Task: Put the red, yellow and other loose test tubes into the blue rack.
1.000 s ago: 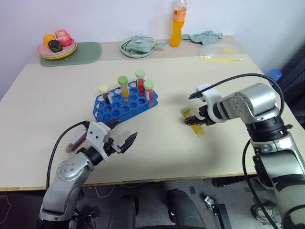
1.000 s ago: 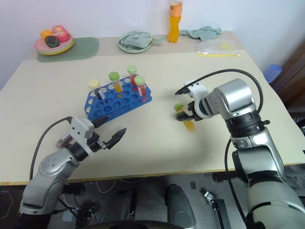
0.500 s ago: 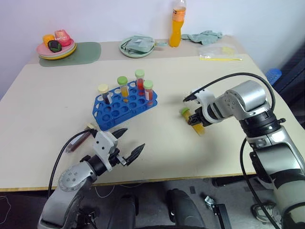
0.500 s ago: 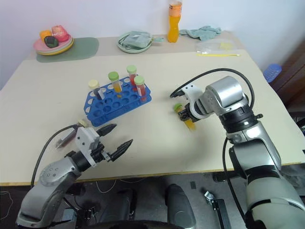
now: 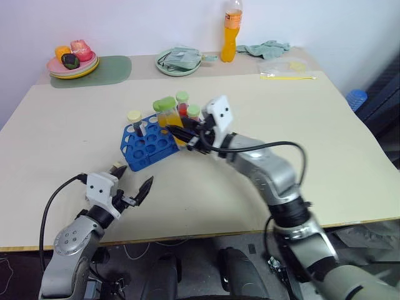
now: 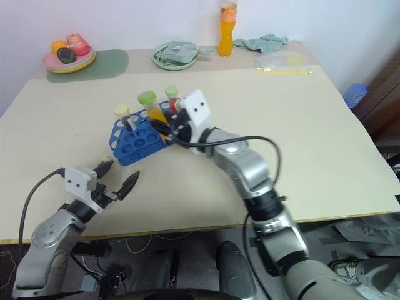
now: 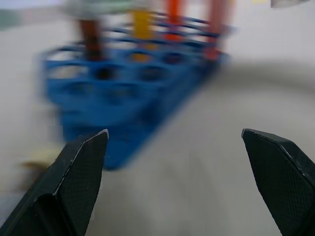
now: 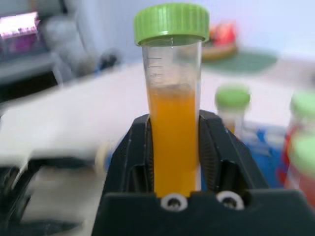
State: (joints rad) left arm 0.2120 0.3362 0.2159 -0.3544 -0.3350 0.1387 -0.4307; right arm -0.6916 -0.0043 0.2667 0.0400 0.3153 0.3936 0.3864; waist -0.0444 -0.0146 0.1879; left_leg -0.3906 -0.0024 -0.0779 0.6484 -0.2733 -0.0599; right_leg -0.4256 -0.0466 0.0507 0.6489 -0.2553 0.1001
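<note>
My right gripper point(image 8: 174, 135) is shut on a yellow test tube point(image 5: 166, 114) with a green cap, held upright just over the near right part of the blue rack point(image 5: 147, 145). A cream-capped dark tube point(image 5: 134, 120), two green-capped red tubes point(image 5: 182, 100) and another green-capped tube point(image 8: 231, 101) stand in the rack. Near the table's front left, my left gripper point(image 5: 130, 187) is open and empty, pointing at the rack point(image 7: 123, 98). Just behind that gripper a cream cap point(image 5: 115, 167) of a lying tube peeks out; the rest of it is hidden.
At the back stand an orange drink bottle point(image 5: 234, 31), a plate with a cloth point(image 5: 180, 62), a plate of food point(image 5: 74, 62) on a green mat point(image 5: 103, 69), a teal cloth point(image 5: 269, 48) and a plastic bag point(image 5: 284, 65).
My right gripper shut on the yellow tube lying on the table, lifted it and swung left to the rack. My left gripper drew back to the left, staying open.
</note>
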